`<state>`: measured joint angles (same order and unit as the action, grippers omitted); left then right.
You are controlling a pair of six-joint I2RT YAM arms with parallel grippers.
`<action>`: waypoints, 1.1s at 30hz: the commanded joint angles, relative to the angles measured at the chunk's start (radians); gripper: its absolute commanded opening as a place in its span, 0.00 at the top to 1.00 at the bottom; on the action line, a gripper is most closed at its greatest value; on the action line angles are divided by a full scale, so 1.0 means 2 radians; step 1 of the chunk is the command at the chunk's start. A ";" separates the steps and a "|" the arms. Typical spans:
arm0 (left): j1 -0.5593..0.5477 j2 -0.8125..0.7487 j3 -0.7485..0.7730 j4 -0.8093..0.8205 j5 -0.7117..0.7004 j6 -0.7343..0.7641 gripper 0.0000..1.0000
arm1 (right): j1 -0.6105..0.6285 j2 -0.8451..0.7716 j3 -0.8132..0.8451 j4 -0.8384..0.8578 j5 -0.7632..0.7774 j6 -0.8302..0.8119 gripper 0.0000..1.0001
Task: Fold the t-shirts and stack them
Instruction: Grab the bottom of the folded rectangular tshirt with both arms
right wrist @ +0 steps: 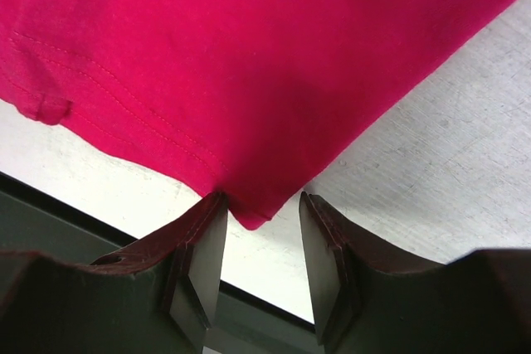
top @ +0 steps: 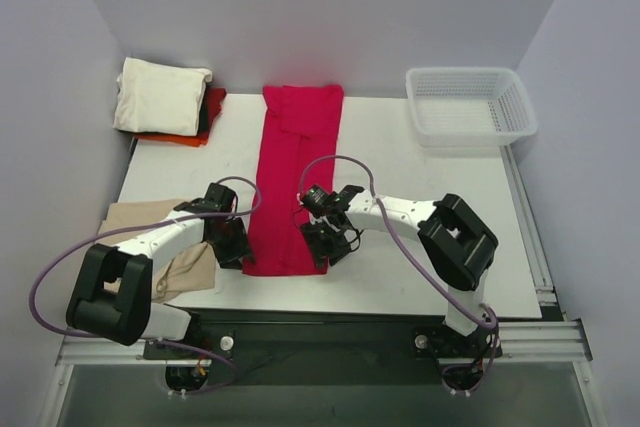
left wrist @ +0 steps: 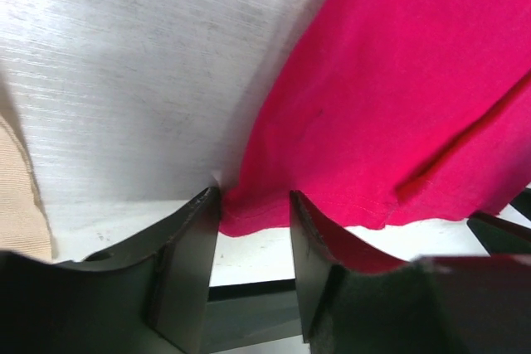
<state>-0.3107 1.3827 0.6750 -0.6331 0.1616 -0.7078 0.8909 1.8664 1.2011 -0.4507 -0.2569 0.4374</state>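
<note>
A crimson-red t-shirt (top: 295, 172) lies folded into a long strip down the middle of the table. My left gripper (top: 232, 243) is open at its near left corner; in the left wrist view that corner (left wrist: 249, 217) lies between the fingers (left wrist: 195, 246). My right gripper (top: 331, 243) is open at the near right corner; in the right wrist view that corner (right wrist: 253, 209) lies between the fingers (right wrist: 323, 246). A tan-beige t-shirt (top: 150, 237) lies at the near left, partly under my left arm. A folded cream-white t-shirt (top: 160, 95) sits on an orange-red one (top: 175, 137) at the far left.
A white plastic lattice basket (top: 470, 105) stands at the far right corner. The table's front edge (top: 340, 302) runs just below both grippers. Purple cables loop over both arms. Grey walls close in the left, right and back.
</note>
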 commanded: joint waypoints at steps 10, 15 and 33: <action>0.000 0.033 -0.021 -0.004 -0.056 0.006 0.80 | 0.002 0.022 0.013 -0.038 -0.019 -0.016 0.98; 0.000 0.034 -0.021 0.000 -0.048 0.010 1.00 | 0.002 0.009 0.002 -0.039 -0.011 -0.015 1.00; -0.001 -0.064 0.002 -0.063 0.014 0.006 1.00 | 0.016 -0.100 -0.107 -0.041 -0.001 0.011 1.00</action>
<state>-0.3134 1.3064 0.6670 -0.7036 0.1905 -0.7025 0.9100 1.7325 1.0183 -0.4438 -0.2810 0.4461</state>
